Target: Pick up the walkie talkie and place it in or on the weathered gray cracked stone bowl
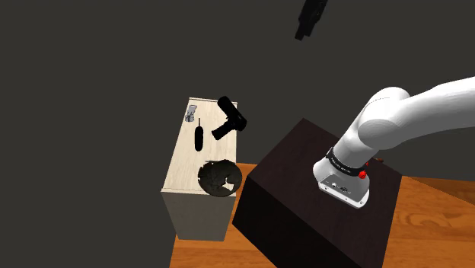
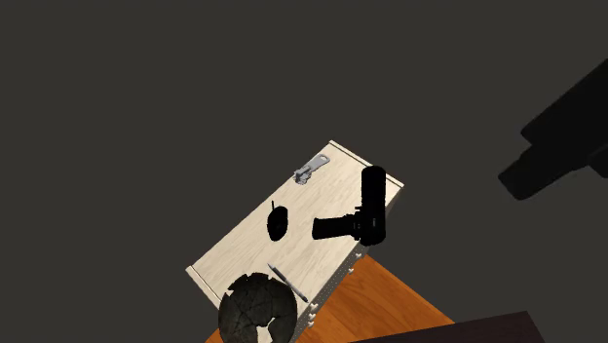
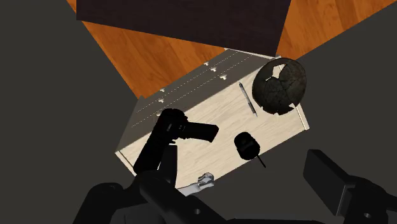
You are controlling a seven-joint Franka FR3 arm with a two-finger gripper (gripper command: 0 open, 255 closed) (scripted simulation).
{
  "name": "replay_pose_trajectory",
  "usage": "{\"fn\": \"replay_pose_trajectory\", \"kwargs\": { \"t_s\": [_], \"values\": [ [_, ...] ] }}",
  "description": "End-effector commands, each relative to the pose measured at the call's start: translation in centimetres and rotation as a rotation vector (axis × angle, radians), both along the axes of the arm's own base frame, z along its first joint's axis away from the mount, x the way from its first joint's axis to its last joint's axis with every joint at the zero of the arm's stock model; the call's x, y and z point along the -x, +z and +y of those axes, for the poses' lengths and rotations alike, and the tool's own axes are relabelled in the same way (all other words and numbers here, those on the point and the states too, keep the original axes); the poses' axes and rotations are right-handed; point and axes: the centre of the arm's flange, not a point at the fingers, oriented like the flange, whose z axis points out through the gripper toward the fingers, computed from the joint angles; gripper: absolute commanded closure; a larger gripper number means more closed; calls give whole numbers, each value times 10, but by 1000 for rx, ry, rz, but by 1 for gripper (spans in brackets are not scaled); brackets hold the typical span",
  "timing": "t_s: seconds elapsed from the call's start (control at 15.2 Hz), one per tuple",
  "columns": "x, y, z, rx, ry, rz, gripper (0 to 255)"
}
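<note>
The pincer (image 3: 245, 191) is held open and empty, high above the pale wooden surface (image 3: 280, 124), so nothing is grasped yet. Below it the walkie talkie (image 3: 245, 145) is seen standing upright on that surface, near a black L-shaped object (image 3: 181, 130). Farther along, past a pen (image 3: 247, 97), the cracked grey stone bowl (image 3: 280, 84) is set without the walkie talkie; descent, grasp, carry and release are judged undone.

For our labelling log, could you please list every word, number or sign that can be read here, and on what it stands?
None can be read.
The walkie talkie, the cracked bowl and the pale table top show no lettering.
Small dark marks on the arm's base collar are too small to read.
</note>
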Motion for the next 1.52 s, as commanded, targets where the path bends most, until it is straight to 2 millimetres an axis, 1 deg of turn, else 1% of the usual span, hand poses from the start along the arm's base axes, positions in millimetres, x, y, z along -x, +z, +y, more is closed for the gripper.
{"fn": "replay_pose_trajectory", "kwargs": {
  "t_s": [0.0,0.73,1.45],
  "values": [
    [0,0,0,0,0,0,0],
    [-60,-110,75,-5,-186,43,0],
    [-129,-221,139,-10,-373,86,0]
  ]
}}
